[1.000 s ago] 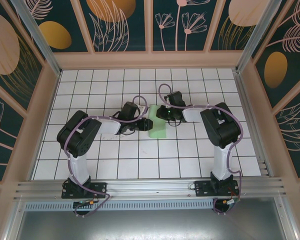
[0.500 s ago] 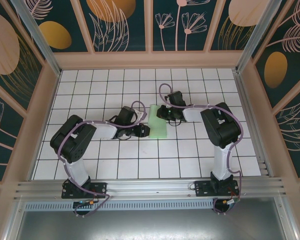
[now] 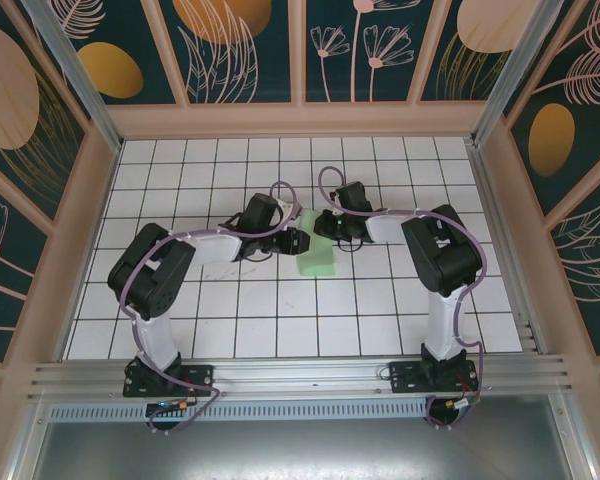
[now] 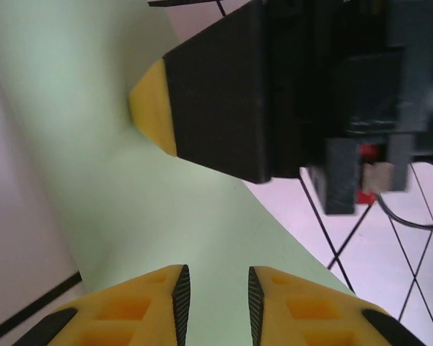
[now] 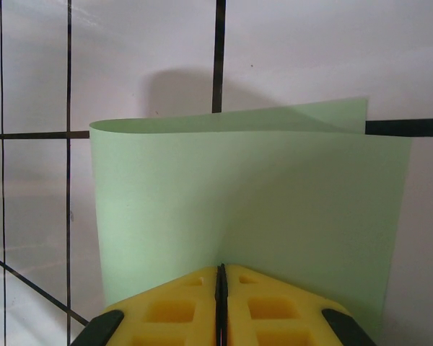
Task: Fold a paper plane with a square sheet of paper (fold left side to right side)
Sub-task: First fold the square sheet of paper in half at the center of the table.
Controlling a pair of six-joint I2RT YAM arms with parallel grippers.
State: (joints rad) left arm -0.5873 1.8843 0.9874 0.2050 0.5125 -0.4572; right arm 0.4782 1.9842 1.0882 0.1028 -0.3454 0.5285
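The paper, pale mint green and bent over on itself, lies on the tiled table just right of centre in the overhead view. Both arms reach in to it from either side. The left gripper sits at its left edge and the right gripper at its upper right edge.

In the left wrist view the left gripper is at the bottom of the frame. Its yellow fingertips stand a narrow gap apart, with nothing between them and the paper underneath. The paper spreads across the left and middle of that frame. A black finger of the right gripper, with a yellow tip, comes in from the upper right and touches the paper.

In the right wrist view the right gripper is at the bottom centre. Its jaws are pressed together with only a thin seam showing, apparently pinching the near edge of the paper. The sheet runs up the frame, with a soft, rounded bend along its left side, not a flat crease. The upper layer lifts a little at the upper right, and a shadow falls on the white table beyond.
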